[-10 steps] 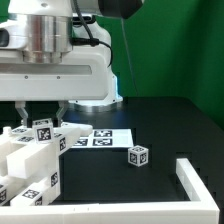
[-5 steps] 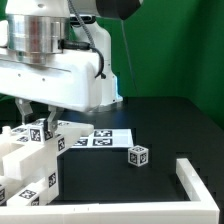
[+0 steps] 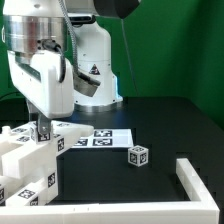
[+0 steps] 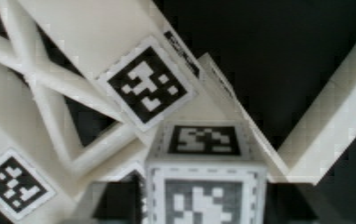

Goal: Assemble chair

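Observation:
The white chair pieces (image 3: 28, 165) lie stacked at the exterior view's lower left, with several marker tags on them. My gripper (image 3: 42, 130) points straight down onto them. In the wrist view a small white tagged block (image 4: 201, 195) sits between my dark fingers (image 4: 122, 190), which press on both of its sides. Behind it are a tagged slanted beam (image 4: 152, 85) and the cross-braced frame (image 4: 42, 95). A separate small white tagged cube (image 3: 139, 154) stands alone on the black table.
The marker board (image 3: 100, 138) lies flat just right of the gripper. A low white L-shaped corner rail (image 3: 196, 180) runs along the exterior view's lower right. The robot's base (image 3: 95, 75) stands behind, and the arm's bulk hangs over the chair pieces.
The wrist and arm have turned about the vertical axis over the same spot. The wide white arm body has swung away, uncovering the robot's base. The small block has turned with the gripper and the chair pieces have shifted slightly; the separate cube stays put.

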Controlling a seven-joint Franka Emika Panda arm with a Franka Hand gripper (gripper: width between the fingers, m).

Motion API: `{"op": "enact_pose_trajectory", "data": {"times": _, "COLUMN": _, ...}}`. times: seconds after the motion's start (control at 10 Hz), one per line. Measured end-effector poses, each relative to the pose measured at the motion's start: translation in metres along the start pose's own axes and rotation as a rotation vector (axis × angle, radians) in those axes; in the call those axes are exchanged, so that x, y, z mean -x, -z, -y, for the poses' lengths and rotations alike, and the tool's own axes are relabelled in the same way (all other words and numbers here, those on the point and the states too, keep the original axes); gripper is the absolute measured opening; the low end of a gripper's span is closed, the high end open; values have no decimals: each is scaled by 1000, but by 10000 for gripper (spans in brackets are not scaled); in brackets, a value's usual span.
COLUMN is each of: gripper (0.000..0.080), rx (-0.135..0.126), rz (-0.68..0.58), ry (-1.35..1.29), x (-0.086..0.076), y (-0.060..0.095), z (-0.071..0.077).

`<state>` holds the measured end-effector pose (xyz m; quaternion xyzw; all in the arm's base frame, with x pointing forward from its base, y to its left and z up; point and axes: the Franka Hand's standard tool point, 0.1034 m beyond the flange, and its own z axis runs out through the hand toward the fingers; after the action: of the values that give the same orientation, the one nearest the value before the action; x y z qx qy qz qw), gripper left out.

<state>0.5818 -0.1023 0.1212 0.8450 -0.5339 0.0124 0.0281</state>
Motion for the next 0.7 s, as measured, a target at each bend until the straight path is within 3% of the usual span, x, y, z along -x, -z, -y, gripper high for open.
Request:
{"op": "enact_pose_trajectory", "data": {"times": 0.1, "gripper": 517, "rx": 0, "rz": 0, "ry": 9, "x": 0, "y": 0, "z": 0}}
{"op": "enact_pose_trajectory", "data": {"times": 0.2, "gripper": 517, "rx": 1, "rz": -1, "ry": 78, "x": 0, "y": 0, "z": 0}}
{"op": "enact_pose_trajectory", "data": {"times": 0.3, "gripper": 621, "rx": 2, "rz": -2, "ry": 87, "x": 0, "y": 0, "z": 0}}
{"op": "enact_pose_trajectory", "data": {"times": 0.7, "gripper": 646, "rx": 4, "rz": -3, "ry": 480, "x": 0, "y": 0, "z": 0}}
